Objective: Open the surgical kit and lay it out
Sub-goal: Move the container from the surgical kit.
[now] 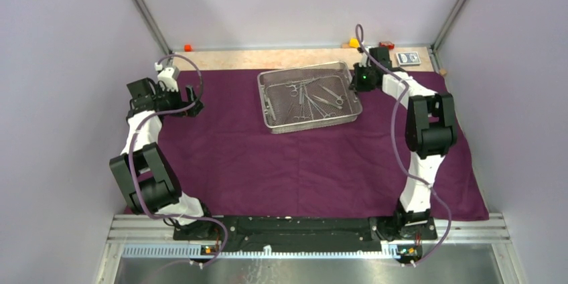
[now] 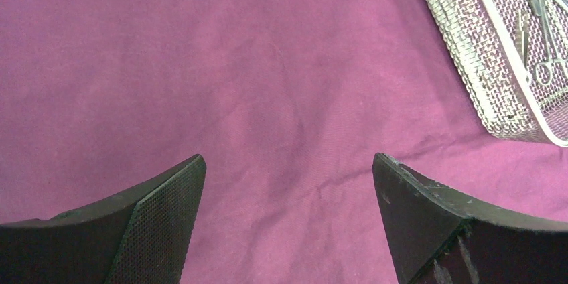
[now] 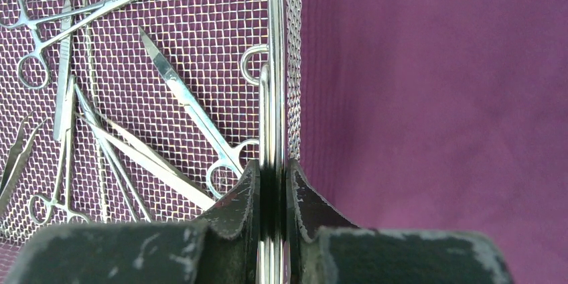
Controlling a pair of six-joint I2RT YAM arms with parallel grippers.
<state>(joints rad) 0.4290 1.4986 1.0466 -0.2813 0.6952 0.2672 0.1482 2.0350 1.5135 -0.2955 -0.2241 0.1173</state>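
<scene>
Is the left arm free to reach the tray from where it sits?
Probably yes: the left gripper hangs open over bare cloth, with nothing between it and the tray. The right gripper clamps the opposite rim.

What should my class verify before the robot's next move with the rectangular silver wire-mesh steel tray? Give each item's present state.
1. Right gripper shut on the right wall of the wire-mesh steel tray: ok.
2. Left gripper open and empty above the large dark purple cloth wrap: ok.
3. Cloth wrap spread out under the tray: ok.
4. Slim steel ring-handled clamps and tweezers all inside the tray: ok.
5. Instruments laid out on the cloth: not ok, they lie crossed in the tray.
6. Firmness of the grip on the wall: cannot tell.
</scene>
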